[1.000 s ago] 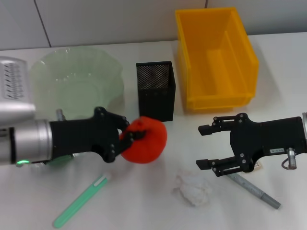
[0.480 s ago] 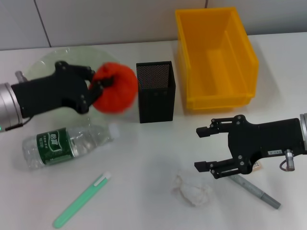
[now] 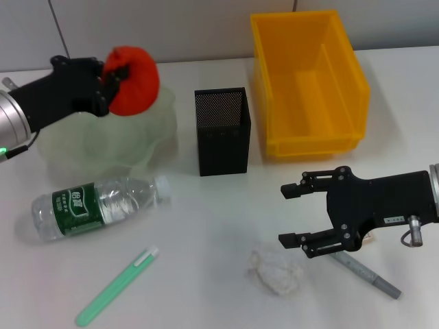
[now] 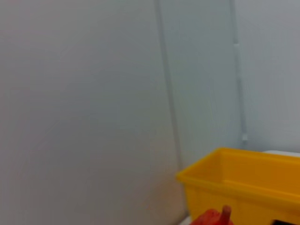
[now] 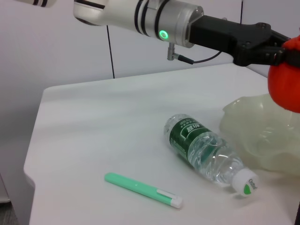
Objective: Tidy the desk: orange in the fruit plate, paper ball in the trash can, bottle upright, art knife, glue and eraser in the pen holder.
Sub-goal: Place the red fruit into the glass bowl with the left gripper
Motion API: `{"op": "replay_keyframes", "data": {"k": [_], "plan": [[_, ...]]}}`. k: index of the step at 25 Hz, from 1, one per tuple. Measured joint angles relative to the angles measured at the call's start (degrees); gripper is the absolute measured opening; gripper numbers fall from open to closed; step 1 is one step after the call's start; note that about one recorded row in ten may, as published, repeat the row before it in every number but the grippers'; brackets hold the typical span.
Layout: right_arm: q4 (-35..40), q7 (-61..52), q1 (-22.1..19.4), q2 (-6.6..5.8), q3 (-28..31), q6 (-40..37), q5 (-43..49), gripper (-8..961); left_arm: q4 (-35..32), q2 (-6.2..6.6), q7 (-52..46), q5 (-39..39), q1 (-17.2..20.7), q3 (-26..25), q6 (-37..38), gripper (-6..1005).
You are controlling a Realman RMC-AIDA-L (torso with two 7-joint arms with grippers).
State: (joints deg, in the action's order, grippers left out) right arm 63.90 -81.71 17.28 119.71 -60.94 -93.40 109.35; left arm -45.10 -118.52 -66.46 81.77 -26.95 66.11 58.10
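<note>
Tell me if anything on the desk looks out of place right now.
The clear plastic water bottle with a green label lies on its side near the pale green fruit plate. The crumpled white paper ball sits loose on the table.

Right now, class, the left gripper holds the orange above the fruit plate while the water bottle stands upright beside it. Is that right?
Not quite: the water bottle lies on its side, as the head view shows. The left gripper does hold the orange above the fruit plate.
</note>
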Motion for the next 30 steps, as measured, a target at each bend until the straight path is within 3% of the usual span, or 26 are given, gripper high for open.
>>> {"op": "replay_keyframes", "data": {"k": [6, 28, 30], "plan": [[0.0, -0.03, -0.1, 0.0, 0.16, -0.03, 0.0, 764, 5.02, 0.0, 3.22, -0.62, -1.71, -4.37, -2.66, 94], [0.54, -0.63, -0.52, 0.0, 0.65, -1.61, -0.74, 760, 9.61, -0.27, 8.85, -1.49, -3.14, -4.39, -5.97, 105], [0.51, -0.65, -0.58, 0.0, 0.65, -1.61, -0.74, 760, 9.89, -0.21, 9.52, -2.16, -3.2, -4.17, -5.86, 168]]}}
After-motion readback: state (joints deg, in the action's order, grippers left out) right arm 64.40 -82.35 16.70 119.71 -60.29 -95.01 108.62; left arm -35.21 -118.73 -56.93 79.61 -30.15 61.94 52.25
